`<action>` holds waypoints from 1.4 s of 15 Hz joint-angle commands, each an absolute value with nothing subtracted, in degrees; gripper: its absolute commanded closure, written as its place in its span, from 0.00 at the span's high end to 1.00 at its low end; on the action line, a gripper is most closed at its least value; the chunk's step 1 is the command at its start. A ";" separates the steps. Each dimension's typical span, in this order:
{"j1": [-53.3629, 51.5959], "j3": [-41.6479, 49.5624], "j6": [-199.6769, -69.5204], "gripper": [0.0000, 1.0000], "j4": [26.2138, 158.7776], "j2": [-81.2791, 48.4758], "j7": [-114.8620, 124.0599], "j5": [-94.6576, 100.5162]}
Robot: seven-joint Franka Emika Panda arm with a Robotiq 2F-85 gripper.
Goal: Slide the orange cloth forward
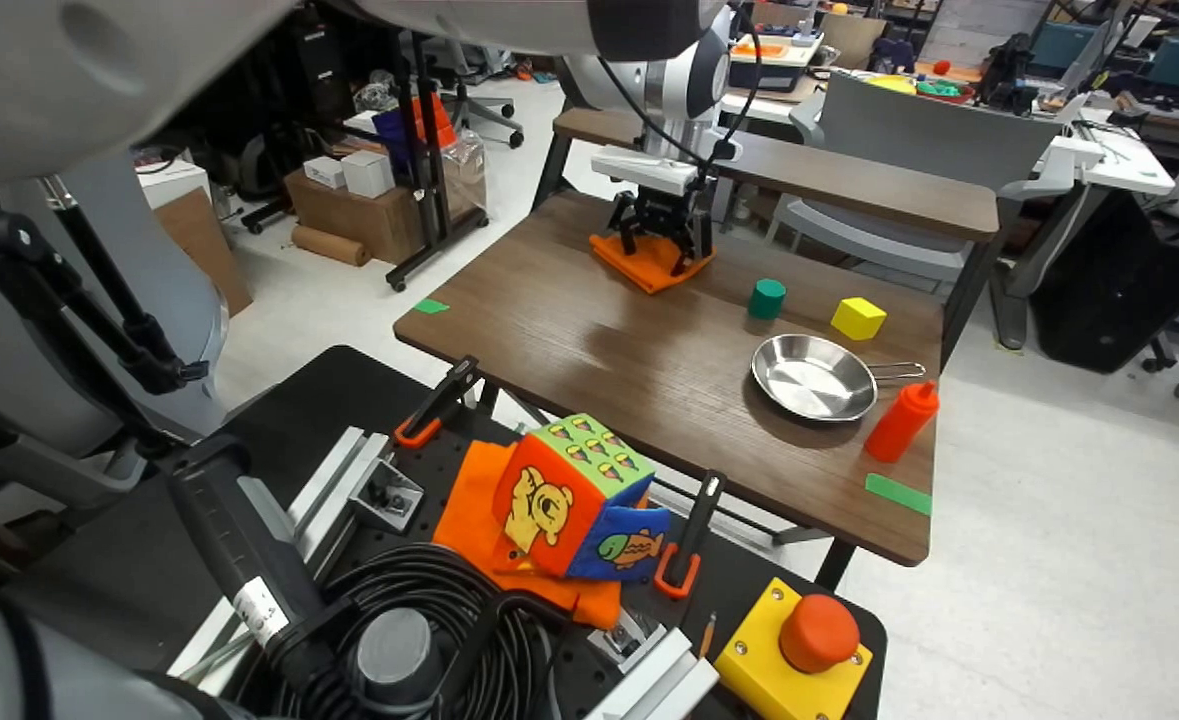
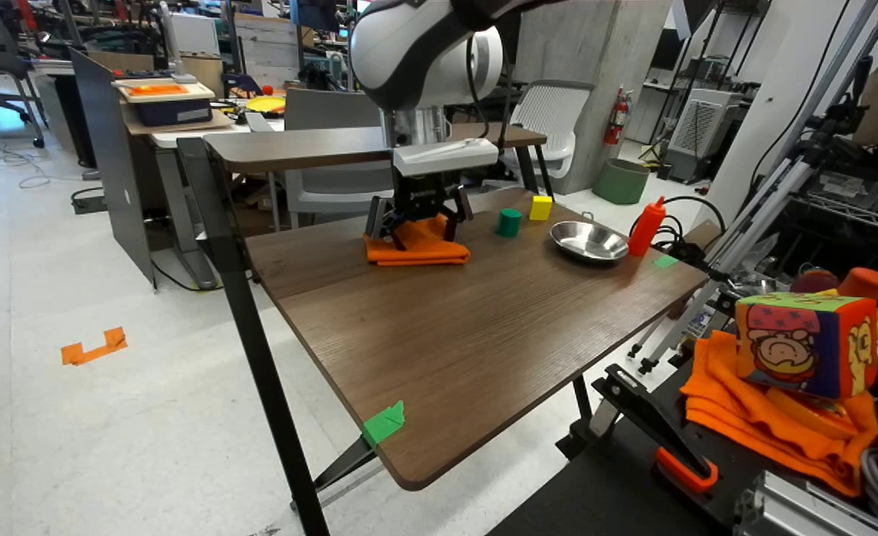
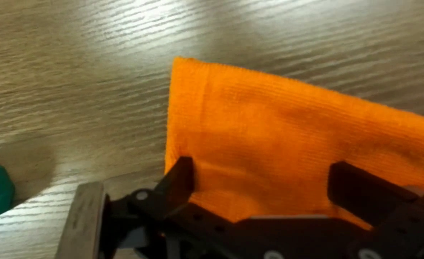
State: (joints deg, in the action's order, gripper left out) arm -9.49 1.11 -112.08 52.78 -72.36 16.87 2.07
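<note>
The folded orange cloth [image 2: 424, 253] lies over there on the brown wood-grain table [image 1: 569, 335], near a green block [image 1: 766, 299] and well apart from the metal pan [image 1: 811, 376] — the Robotiq gripper [image 3: 261, 178] right over the cloth, fingers spread wide, tips down at it.

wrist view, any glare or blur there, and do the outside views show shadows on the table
Wrist view: white glare on the table near the top edge, the gripper dark and soft-edged, the cloth slightly blurred; both exterior views: a dark shadow on the table by the pan.
</note>
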 commanded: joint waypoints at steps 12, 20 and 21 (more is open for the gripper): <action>-10.08 0.66 -110.82 1.00 83.65 -57.01 4.69 3.79; -10.60 0.83 -122.74 1.00 103.71 -45.29 6.39 8.47; -11.07 1.10 -125.15 1.00 105.30 -43.77 7.29 9.33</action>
